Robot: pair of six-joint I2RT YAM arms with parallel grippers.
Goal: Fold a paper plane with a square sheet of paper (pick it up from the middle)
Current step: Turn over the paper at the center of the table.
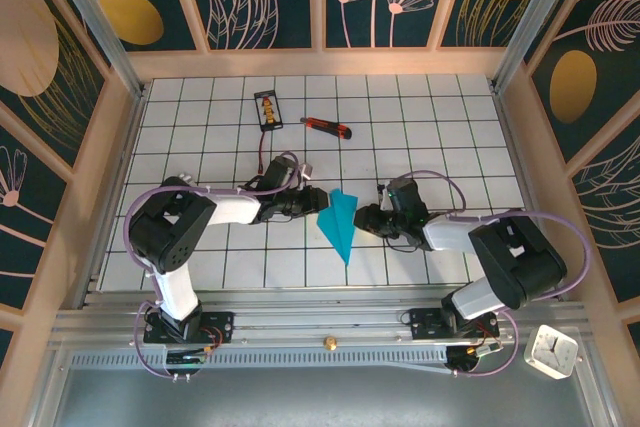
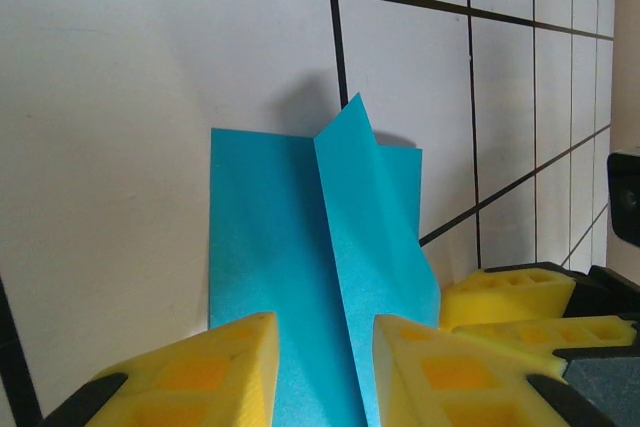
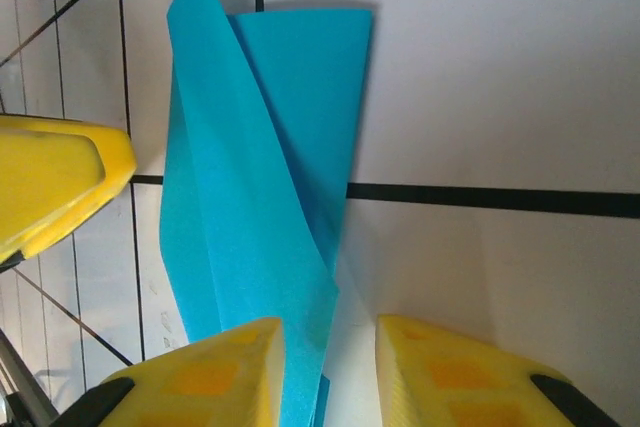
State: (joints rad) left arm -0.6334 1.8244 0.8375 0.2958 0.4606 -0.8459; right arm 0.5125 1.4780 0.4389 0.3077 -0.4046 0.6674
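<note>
Starting at the near rail, we see the two arm bases, with a small white clock (image 1: 552,350) off to their right. Both arms bend inward over the table (image 1: 200,137) and meet at the plane (image 1: 341,224). It lies on the white grid tiles in the middle, its pointed nose toward the near edge and its wide tail toward the far side. The left gripper (image 1: 314,201) sits at the plane's left edge near the tail, and the right gripper (image 1: 364,219) is just beside its right edge.

In the left wrist view, the left gripper (image 2: 325,377) has its yellow fingers (image 2: 200,372) standing apart. The plane (image 2: 290,247) runs through the gap, one flap rising along the centre crease, and the jaws are not closed on it. The right gripper's fingers (image 2: 510,297) show just past the plane.

In the right wrist view, the right gripper (image 3: 330,377) is likewise spread, with the plane's (image 3: 250,197) edge in the gap and a flap standing up from it.

Farther off, well apart from the plane, a knife (image 1: 327,127) and a black packet (image 1: 267,110) lie near each other on the far tiles.
</note>
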